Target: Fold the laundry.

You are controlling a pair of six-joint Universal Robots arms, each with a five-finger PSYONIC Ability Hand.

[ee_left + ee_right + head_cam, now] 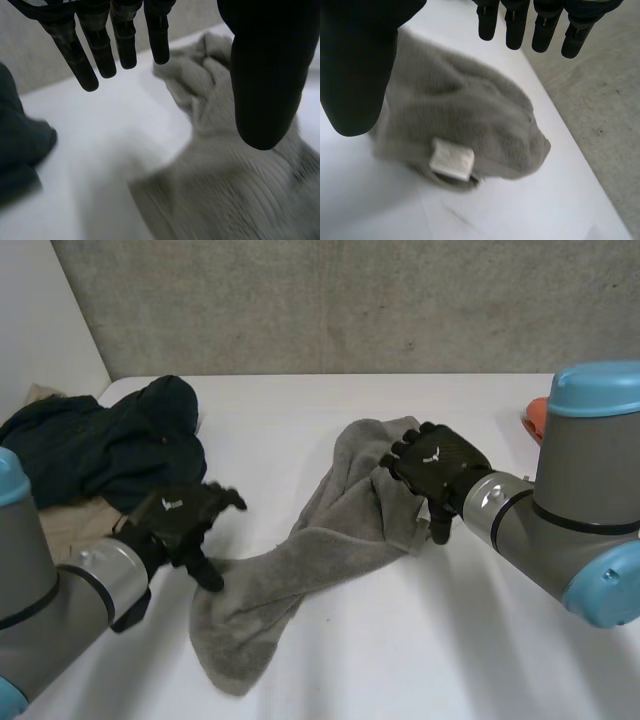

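Note:
A grey towel (pixel 320 540) lies crumpled in a long diagonal strip across the middle of the white table (pixel 470 640). My right hand (pixel 438 465) hovers over its far end, fingers (pixel 520 25) straight and thumb (pixel 357 65) apart, holding nothing. Under that palm the towel's bunched end (pixel 470 125) shows a white label (pixel 451 159). My left hand (pixel 180 520) hangs just left of the towel's near end, open too, with fingers (pixel 110 45) and thumb (pixel 265 80) spread above the towel (pixel 235 185) and the table.
A pile of dark blue clothes (pixel 100 445) lies at the table's far left, with beige cloth (pixel 70 525) under it; its dark edge (pixel 20 145) sits beside my left hand. An orange thing (pixel 535 418) pokes out behind my right arm. A grey wall backs the table.

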